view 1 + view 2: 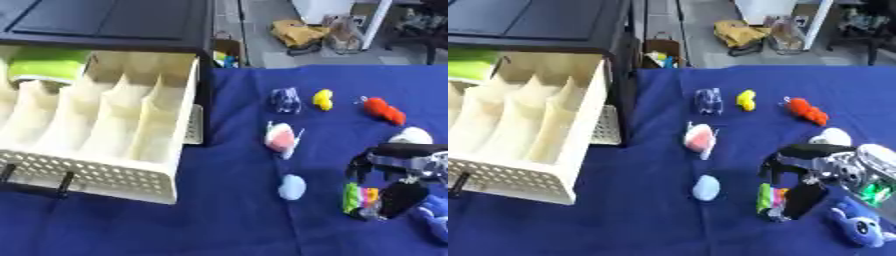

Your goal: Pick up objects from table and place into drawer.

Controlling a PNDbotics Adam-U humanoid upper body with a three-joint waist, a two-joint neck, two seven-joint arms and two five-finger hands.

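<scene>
both views were head cams, side by side, looking down and forward over the blue table [236, 210] at close range. right eye sat slightly to the right, so everything shifted left in it. both shared the open cream drawer [105, 175] at left, the right hand [815, 167] lower right, and floor clutter beyond the far edge.

Open drawer [105, 150] at left, toys [283, 136] on table [227, 220] to its right, right hand [815, 170] among them

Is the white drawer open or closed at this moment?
Open. The drawer is pulled out from under the dark cabinet top, its divided compartments are exposed, and a green item lies in the back left one.
</scene>
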